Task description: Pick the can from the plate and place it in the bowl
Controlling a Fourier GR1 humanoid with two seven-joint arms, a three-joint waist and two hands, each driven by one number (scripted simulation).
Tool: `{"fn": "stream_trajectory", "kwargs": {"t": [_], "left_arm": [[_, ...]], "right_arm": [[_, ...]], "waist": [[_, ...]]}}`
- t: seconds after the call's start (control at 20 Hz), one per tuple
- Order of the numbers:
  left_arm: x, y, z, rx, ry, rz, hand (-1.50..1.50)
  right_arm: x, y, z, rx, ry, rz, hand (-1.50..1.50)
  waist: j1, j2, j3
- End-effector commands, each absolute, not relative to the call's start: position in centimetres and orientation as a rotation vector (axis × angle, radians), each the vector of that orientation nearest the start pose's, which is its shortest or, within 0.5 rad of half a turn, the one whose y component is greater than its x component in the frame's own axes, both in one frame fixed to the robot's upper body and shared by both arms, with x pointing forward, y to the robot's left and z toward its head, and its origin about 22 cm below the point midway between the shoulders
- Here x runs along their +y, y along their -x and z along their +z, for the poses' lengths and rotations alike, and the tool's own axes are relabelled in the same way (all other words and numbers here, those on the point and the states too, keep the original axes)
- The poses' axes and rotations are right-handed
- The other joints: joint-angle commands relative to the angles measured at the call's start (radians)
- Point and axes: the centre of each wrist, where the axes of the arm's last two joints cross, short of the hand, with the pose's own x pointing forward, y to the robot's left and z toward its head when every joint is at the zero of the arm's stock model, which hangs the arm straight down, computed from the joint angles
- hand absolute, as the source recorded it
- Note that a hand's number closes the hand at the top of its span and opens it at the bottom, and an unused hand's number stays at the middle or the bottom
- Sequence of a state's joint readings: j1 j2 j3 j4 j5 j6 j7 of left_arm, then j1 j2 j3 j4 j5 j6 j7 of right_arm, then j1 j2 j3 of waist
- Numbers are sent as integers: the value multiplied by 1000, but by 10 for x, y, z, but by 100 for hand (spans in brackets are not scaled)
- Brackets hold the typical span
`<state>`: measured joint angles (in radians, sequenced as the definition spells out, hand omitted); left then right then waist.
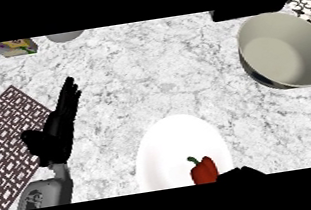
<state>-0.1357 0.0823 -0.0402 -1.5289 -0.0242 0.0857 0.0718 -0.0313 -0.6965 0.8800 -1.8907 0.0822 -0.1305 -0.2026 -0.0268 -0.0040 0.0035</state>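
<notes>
On white plate point(170, 142): red pepper point(203, 170), green-stemmed.

Counter point(154, 77): to me it reads as polished stone, white marble with grey veins, smooth.
Bowl point(288, 51): I see a smooth, matt, pale grey inside and a darker outer wall; metal or ceramic, I cannot tell.
Plate point(168, 145): plain white, smooth and even, like glazed ceramic.
Red pepper point(204, 170): smooth skin with a faint shine.
Mat point(6, 134): dark and matt, with a pale lattice pattern; the material is unclear to me.
Left hand point(57, 134): matt black, like plastic or rubber.
Forearm point(49, 192): a grey, smooth, hard shell.
Carton point(15, 47): printed, like cardboard.
</notes>
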Motion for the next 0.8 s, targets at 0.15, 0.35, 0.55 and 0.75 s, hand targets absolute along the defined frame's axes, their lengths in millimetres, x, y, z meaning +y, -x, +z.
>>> {"fn": "stream_trajectory", "kwargs": {"t": [0.15,0.35,0.55,0.75], "left_arm": [[238,-275,38,-1574,-118,-51,0],[242,-267,28,-1593,-105,-60,0],[240,-263,26,-1579,-122,-47,0],[223,-272,36,-1586,-98,-69,0]], "right_arm": [[-258,-162,105,-2035,-352,1060,150],[-292,-160,140,-2089,-282,1062,150],[-318,-173,184,-2110,-185,1057,150],[-331,-178,214,-2089,-70,1010,150]], "waist": [[-24,-5,0],[-34,-6,-3],[-45,-10,-4],[-19,-5,-4]]}}
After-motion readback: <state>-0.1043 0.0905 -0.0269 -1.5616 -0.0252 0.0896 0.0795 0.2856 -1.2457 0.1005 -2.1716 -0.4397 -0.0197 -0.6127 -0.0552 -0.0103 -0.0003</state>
